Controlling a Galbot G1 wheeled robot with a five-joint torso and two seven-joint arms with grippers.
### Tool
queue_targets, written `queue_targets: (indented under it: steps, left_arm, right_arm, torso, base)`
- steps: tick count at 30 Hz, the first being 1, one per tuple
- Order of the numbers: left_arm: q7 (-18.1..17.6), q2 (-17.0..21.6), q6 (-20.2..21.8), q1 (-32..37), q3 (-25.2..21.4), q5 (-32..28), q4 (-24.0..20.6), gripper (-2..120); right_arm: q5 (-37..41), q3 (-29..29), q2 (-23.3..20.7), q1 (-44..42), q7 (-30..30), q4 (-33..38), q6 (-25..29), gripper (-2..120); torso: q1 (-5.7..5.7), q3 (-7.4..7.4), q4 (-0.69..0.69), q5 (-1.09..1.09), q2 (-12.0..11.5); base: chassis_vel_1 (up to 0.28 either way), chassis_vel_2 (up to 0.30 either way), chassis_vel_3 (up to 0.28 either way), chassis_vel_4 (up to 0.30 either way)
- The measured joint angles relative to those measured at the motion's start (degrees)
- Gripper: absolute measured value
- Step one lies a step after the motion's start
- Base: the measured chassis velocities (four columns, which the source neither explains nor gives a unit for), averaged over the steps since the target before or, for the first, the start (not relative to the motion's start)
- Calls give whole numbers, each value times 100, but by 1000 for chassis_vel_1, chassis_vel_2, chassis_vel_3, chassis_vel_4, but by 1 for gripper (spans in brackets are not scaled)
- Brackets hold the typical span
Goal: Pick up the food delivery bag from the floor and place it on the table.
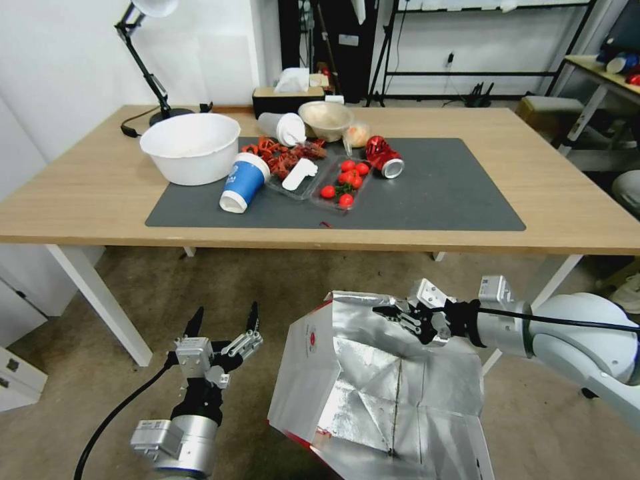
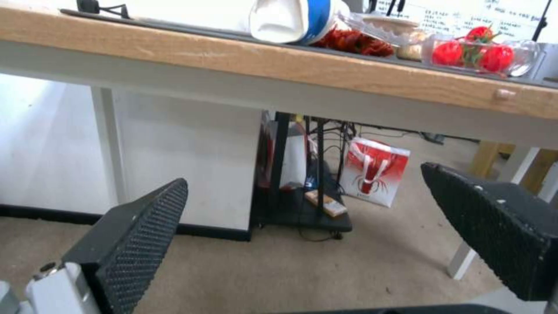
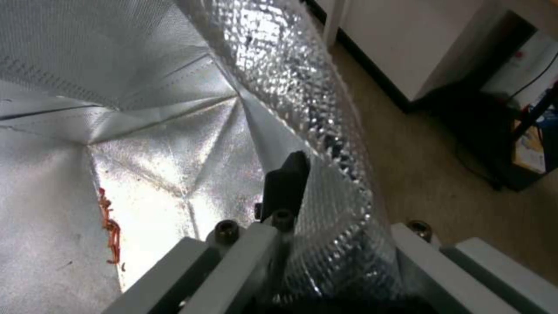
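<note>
The food delivery bag [image 1: 373, 393], white outside with a small red logo and silver foil inside, hangs tilted from my right gripper in front of the table [image 1: 80, 193]. Its mouth gapes toward me. My right gripper [image 1: 390, 312] is shut on the bag's upper rim. In the right wrist view one black finger [image 3: 285, 183] lies inside against the foil wall [image 3: 145, 109], and the other is hidden behind it. My left gripper [image 1: 225, 317] stands open just left of the bag, apart from it. In the left wrist view its pads [image 2: 139, 226] frame the floor under the table edge [image 2: 290, 65].
The dark mat [image 1: 440, 193] holds a white bowl [image 1: 190, 147], a tipped blue cup [image 1: 243, 181], trays of crayfish and tomatoes [image 1: 345, 181] and a red can [image 1: 383, 157]. A white table leg [image 1: 100, 300] stands left of my left arm. A red-and-white bag [image 2: 375, 172] sits beyond the table.
</note>
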Motion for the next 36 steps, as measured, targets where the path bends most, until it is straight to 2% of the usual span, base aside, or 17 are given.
queue_targets:
  steps: [36]
  left_arm:
    - [51,5,41,-19,12,26,-4,100]
  right_arm:
    - [22,212,-89,-166,-10,51,16,0]
  torso:
    - [378,538,0,0,915]
  base:
    - [0,0,0,0]
